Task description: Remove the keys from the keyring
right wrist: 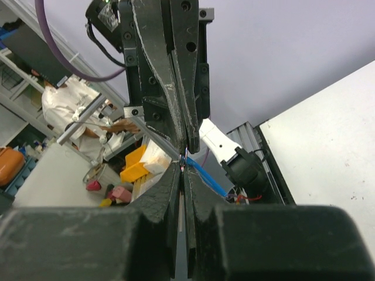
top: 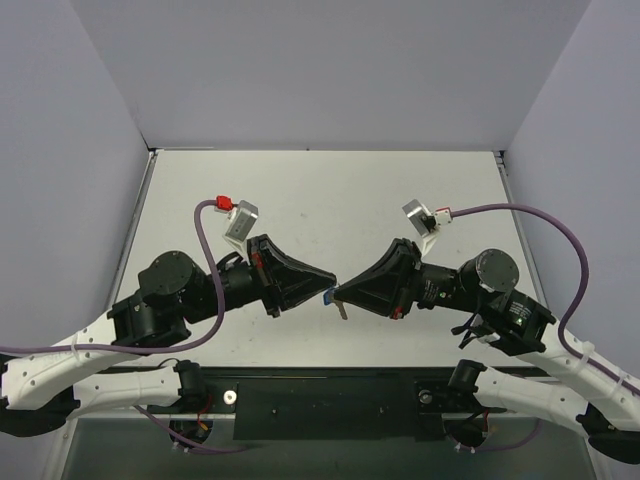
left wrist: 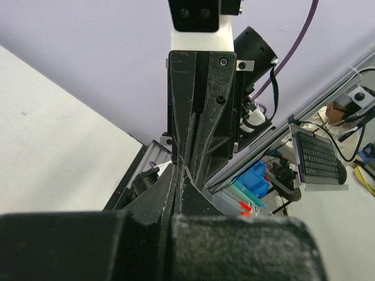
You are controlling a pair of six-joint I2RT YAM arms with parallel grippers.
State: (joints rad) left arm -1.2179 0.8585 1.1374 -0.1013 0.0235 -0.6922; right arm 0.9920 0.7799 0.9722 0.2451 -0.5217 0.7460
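Note:
In the top view my two grippers meet tip to tip above the middle of the white table. My left gripper [top: 327,289] is shut, with the small blue tag of the keyring [top: 328,297] at its tips. My right gripper [top: 339,294] is shut on the thin grey key [top: 342,311], which sticks out below its tips. In the right wrist view the key [right wrist: 180,218] shows as a pale sliver between the closed fingers [right wrist: 167,187], and the blue strip beyond the tips is a thing in the background. In the left wrist view the left gripper [left wrist: 179,165] is shut; tag and key are hidden.
The white table [top: 320,200] is walled by pale panels at the back and both sides. Purple cables [top: 205,250] loop over each arm. A black rail [top: 330,400] runs along the near edge between the arm bases.

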